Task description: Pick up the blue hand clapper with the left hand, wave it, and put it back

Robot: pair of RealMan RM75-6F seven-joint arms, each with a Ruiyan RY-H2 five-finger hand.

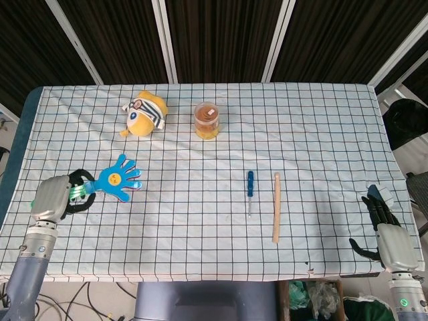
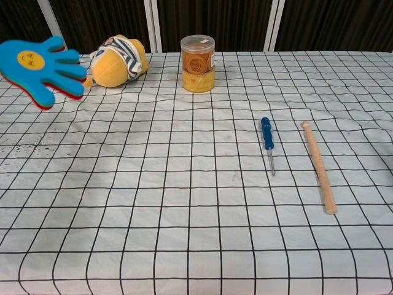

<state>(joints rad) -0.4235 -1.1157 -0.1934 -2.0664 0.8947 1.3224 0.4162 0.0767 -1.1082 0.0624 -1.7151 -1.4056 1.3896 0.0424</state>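
A table [image 1: 321,120] stands covered by a white cloth with a black grid. Behind it hang dark curtains [image 1: 221,40] with white poles [image 1: 277,40] between them.

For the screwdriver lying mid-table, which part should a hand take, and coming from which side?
Probably the blue handle of the screwdriver, the thick end pointing away from the robot; the thin metal shaft lies flat on the cloth. Come from above, fingers across the handle. The wooden stick lies apart on its right, so both sides look free.
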